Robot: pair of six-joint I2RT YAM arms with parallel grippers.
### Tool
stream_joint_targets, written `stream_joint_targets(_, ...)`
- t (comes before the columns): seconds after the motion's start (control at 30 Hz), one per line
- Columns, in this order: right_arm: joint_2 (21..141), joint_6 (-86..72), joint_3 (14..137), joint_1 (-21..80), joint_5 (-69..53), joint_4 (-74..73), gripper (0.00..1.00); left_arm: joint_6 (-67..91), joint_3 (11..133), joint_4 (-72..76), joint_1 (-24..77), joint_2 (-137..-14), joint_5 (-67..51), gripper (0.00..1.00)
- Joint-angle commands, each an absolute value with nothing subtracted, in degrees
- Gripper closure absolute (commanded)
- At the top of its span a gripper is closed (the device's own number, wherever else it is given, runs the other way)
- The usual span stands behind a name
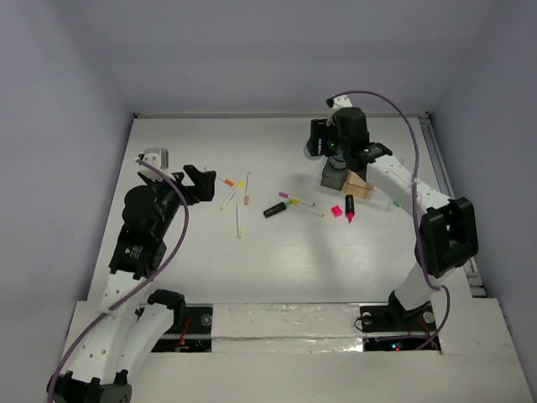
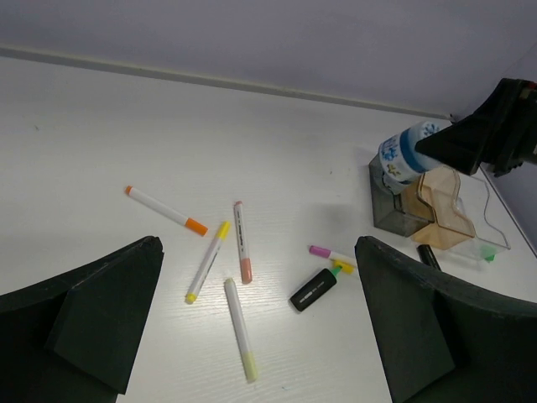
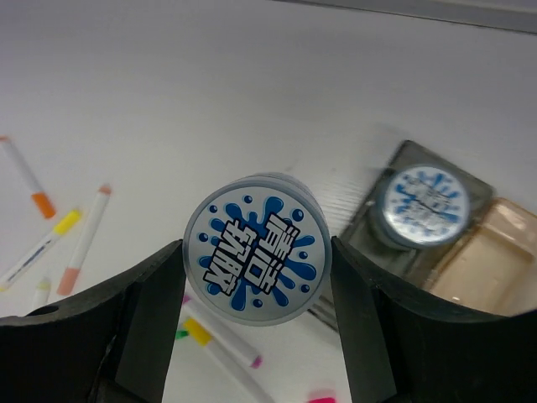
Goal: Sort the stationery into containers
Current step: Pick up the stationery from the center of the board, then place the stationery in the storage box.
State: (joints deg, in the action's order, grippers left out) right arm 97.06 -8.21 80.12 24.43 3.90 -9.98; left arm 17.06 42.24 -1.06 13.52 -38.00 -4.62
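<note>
right pincer: my right pincer (image 3: 257,243) is clamped on a canister (image 3: 256,269), one finger on each side of its round body, and it hangs off the table.
canister axis: its long axis runs straight out along my fingers, with the blue splash lid facing my wrist camera. Seen from the left wrist it is tilted, not upright.
tray: the tray (image 2: 466,200) sits below and just to the right of the canister, its dark section (image 2: 388,215) being the end closest to it.
key relation: the dark section lies to the right of the canister and nearer to me, close but not yet under it.
already stored: the other canister (image 3: 422,206) stands in that dark section, lid up.
judgement: I would need to shift over the free part of the dark section and tip the canister upright, or it may knock its twin.
left pincer: my left pincer (image 2: 260,336) is wide apart and holds nothing, well away from the tray.
pens: the pens (image 2: 208,260) and a black marker (image 2: 313,290) lie flat on the left-arm side of the tray, nearer my left pincer.
</note>
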Motion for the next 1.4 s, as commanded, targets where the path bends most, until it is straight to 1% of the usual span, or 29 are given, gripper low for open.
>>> stream_joint_targets(0.0, 94.4, -9.75, 77.61, 20.05, 6.41, -6.24, 0.58, 17.32, 42.8, 2.37, 13.8, -37.26, -6.24, 0.01)
stream_joint_targets(0.13, 93.87, -9.67, 75.68, 16.79, 7.56, -7.9, 0.58, 17.49, 42.8, 2.55, 13.8, -37.44, -6.33, 0.01)
stream_joint_targets(0.33, 94.92, -9.76, 73.74, 15.64, 10.37, -8.08, 0.58, 17.58, 42.71, 2.72, 13.8, -38.06, -6.5, 0.01)
stream_joint_targets(0.57, 96.24, -10.63, 73.13, 15.12, 6.6, -6.68, 0.57, 17.67, 42.71, 2.81, 13.8, -38.67, -6.77, 0.01)
stream_joint_targets(0.83, 98.17, -10.63, 74.0, 15.12, 5.8, -8.26, 0.55, 17.58, 42.71, 2.81, 13.8, -38.93, -7.03, 0.01)
stream_joint_targets(0.93, 98.96, -10.99, 73.74, 15.12, 5.89, -8.7, 0.5, 17.67, 42.71, 2.9, 13.8, -38.85, -7.12, 0.01)
stream_joint_targets(0.97, 98.96, -11.16, 73.65, 15.12, 5.89, -8.61, 0.4, 17.58, 42.71, 2.9, 13.8, -38.93, -7.21, 0.01)
stream_joint_targets(1.03, 98.7, -11.16, 73.65, 15.12, 6.06, -8.7, 0.27, 17.67, 42.63, 2.9, 13.8, -38.94, -7.29, 0.01)
stream_joint_targets(1.07, 98.53, -11.16, 73.74, 15.12, 6.06, -8.79, 0.16, 17.75, 42.63, 2.9, 13.8, -38.94, -7.21, 0.01)
stream_joint_targets(1.17, 97.04, -10.99, 74.18, 15.12, 5.63, -8.7, 0.07, 17.75, 42.71, 2.9, 13.8, -39.11, -7.29, 0.01)
stream_joint_targets(1.3, 93.87, -11.6, 73.83, 15.12, 3.09, -8.09, 0.06, 17.75, 42.8, 3.08, 13.8, -39.9, -7.91, 0.01)
stream_joint_targets(1.33, 92.21, -11.78, 72.78, 16.42, 2.47, -7.3, 0.07, 17.84, 42.8, 3.16, 13.8, -40.08, -8.08, 0.01)
stream_joint_targets(1.37, 91.33, -12.04, 72.34, 17.48, 1.94, -6.95, 0.13, 17.84, 42.89, 3.16, 13.8, -40.25, -8.26, 0.01)
